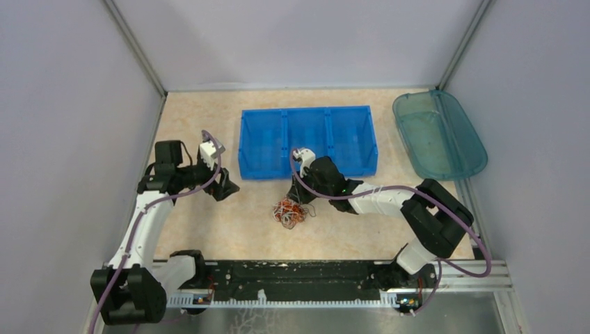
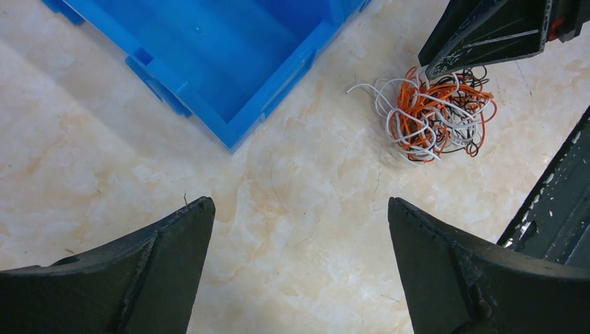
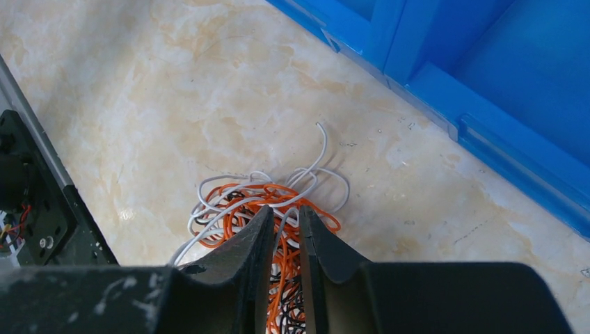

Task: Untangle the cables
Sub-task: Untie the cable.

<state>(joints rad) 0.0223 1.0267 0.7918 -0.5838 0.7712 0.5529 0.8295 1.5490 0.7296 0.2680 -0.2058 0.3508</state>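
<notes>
The cables (image 1: pixel 289 212) lie as one small tangle of thin white, orange and black wires on the beige table, just in front of the blue bin. My right gripper (image 1: pixel 301 200) is down at the tangle's back edge. In the right wrist view its jaws (image 3: pixel 285 210) stand only a narrow slit apart, with a white strand and some orange strands of the cables (image 3: pixel 229 202) running through the slit, not visibly pinched. My left gripper (image 1: pixel 226 188) hovers to the left, wide open over bare table (image 2: pixel 299 202), the cables (image 2: pixel 435 115) well beyond its right finger.
A blue three-compartment bin (image 1: pixel 308 171) stands right behind the tangle; its corner (image 2: pixel 229 118) is near the left gripper and its wall (image 3: pixel 487 132) close to the right one. A teal tray (image 1: pixel 476 150) sits at the back right. Grey walls enclose the table.
</notes>
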